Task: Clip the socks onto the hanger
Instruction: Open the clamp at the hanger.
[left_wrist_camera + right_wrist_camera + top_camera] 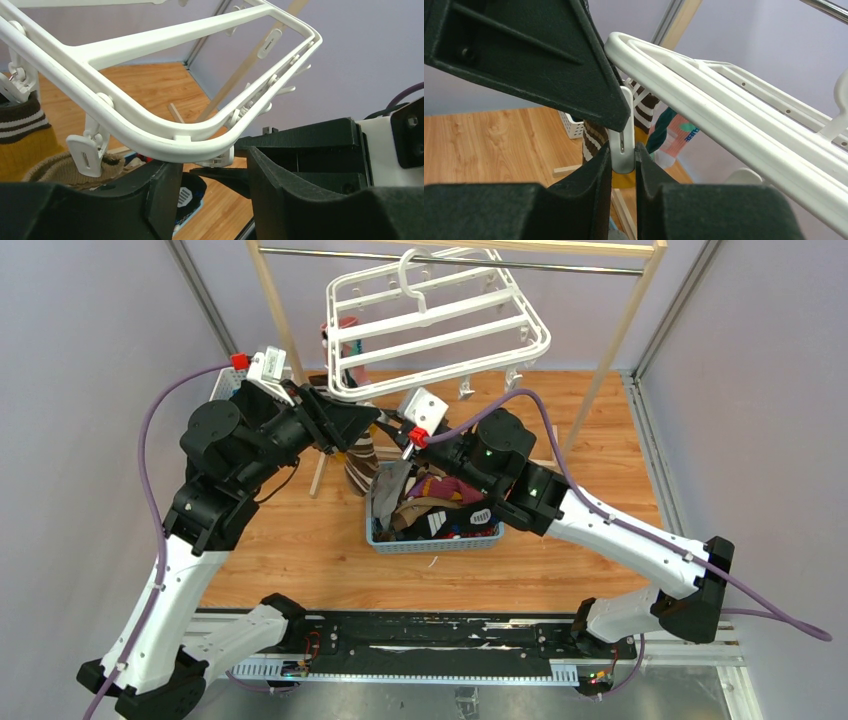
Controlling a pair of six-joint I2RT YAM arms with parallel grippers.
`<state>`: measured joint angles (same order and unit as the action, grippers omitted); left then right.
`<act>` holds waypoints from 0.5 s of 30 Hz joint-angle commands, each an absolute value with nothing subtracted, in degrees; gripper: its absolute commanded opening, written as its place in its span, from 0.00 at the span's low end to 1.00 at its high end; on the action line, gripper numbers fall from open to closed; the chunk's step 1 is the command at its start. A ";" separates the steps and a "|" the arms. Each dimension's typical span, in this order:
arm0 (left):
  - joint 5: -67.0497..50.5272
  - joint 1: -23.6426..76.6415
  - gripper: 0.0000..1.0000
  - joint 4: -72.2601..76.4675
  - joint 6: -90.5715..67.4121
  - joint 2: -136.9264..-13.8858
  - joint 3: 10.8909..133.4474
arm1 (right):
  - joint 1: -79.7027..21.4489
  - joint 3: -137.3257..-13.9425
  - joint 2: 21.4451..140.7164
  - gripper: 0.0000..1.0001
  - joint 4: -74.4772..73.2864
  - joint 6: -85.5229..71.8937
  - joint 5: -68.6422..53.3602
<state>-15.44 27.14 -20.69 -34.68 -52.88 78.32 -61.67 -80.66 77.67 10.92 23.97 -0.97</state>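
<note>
**Right jaws pinched on a clip at the frame's near corner, left jaws wide beside it**

On my right wrist feed the right gripper (622,150) has both fingers pressed flat against a white clip (623,127) that dangles under the rim of the hanger (150,39), so its jaws are clamped on that clip. A black finger of the left arm fills the upper left of the same feed, its tip just beside the top of the clip.

From the left wrist I see the left gripper (212,162) with its jaws apart. The rounded corner of the white frame sits above the gap between them, and nothing is held.

In the overhead view the hanger is tilted and hooked on the rail of the wooden rack (272,300) at the far side of the table (300,540). Both grippers meet under its near left corner.

A brown-and-cream striped sock (594,135) with a mustard foot hangs right behind the pinched clip. I cannot tell from any feed whether that clip is the one biting it. A pink sock (678,134) hangs further back under the frame.

The rest of the socks (440,495) lie in a mixed heap in the blue basket (435,543), which stands on the table just below the two grippers
</note>
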 commanded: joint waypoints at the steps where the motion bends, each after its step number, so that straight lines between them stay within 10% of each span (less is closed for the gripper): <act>1: -15.30 27.05 0.54 -18.51 -34.98 -52.05 78.39 | -61.68 -79.40 77.00 0.04 15.46 17.59 -0.77; 15: -10.52 26.97 0.52 -17.25 -38.07 -50.34 76.32 | -69.37 -74.54 78.18 0.00 26.44 10.90 19.24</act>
